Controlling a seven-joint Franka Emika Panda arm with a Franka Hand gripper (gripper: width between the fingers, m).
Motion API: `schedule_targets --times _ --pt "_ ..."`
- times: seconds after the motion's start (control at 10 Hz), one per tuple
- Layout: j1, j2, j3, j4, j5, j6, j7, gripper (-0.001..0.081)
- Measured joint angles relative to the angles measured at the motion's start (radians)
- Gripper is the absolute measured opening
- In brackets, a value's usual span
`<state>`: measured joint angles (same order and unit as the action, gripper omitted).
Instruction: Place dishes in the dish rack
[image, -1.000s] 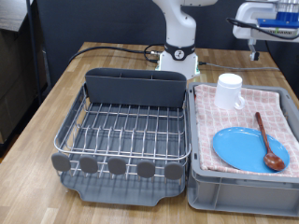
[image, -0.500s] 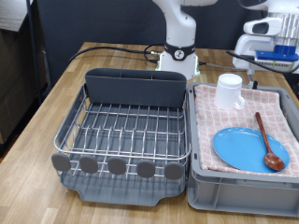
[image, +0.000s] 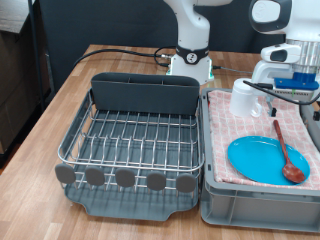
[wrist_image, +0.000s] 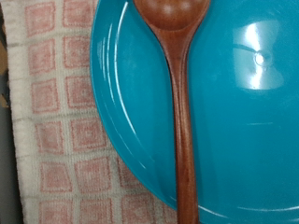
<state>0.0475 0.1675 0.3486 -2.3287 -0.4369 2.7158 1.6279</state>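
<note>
Gripper (image: 285, 88) dropped from the frame's upper right to just above the wooden spoon (image: 285, 152) on the blue plate (image: 262, 160); fingers open, mug (image: 245, 97) uncollected, dish rack (image: 130, 140) held none.

The dish rack (image: 130, 140) occupies the exterior view's left and centre. A crate (image: 262, 208) sits beside it at the right, lined with a cloth (image: 240, 140). On the cloth, the plate (image: 258, 160) lies lower right, the spoon (image: 285, 152) across it, and the mug (image: 245, 98) above.
</note>
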Motion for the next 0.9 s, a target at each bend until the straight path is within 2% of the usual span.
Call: schedule_targets --times 0.4,0.9 --pt "0.029 0.068 -0.027 0.033 -0.089 0.005 0.093 0.0803" --pt "0.054 0.137 -0.079 0.048 -0.195 0.050 0.163 0.0803"
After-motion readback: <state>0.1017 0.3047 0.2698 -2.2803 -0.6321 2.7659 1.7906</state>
